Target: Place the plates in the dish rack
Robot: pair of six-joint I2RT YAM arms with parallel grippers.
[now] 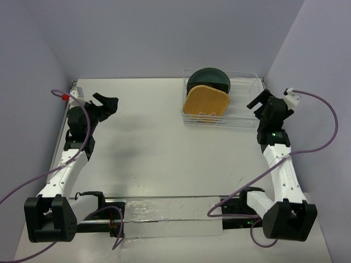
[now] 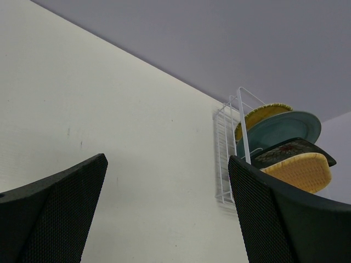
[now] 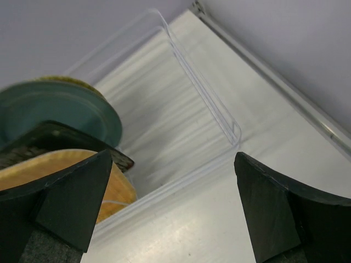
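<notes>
The clear dish rack stands at the back right of the table. All the plates stand on edge in its left half: the orange plate in front, the teal plate behind it. The left wrist view shows them in a row: yellow, teal, black floral, orange. My left gripper is open and empty over the table's left side, far from the rack. My right gripper is open and empty beside the rack's right end.
Purple walls close in the table on the left, back and right. The rack's right half holds no plates. White wire dividers show at the rack's near end. A metal rail runs along the front edge between the arm bases.
</notes>
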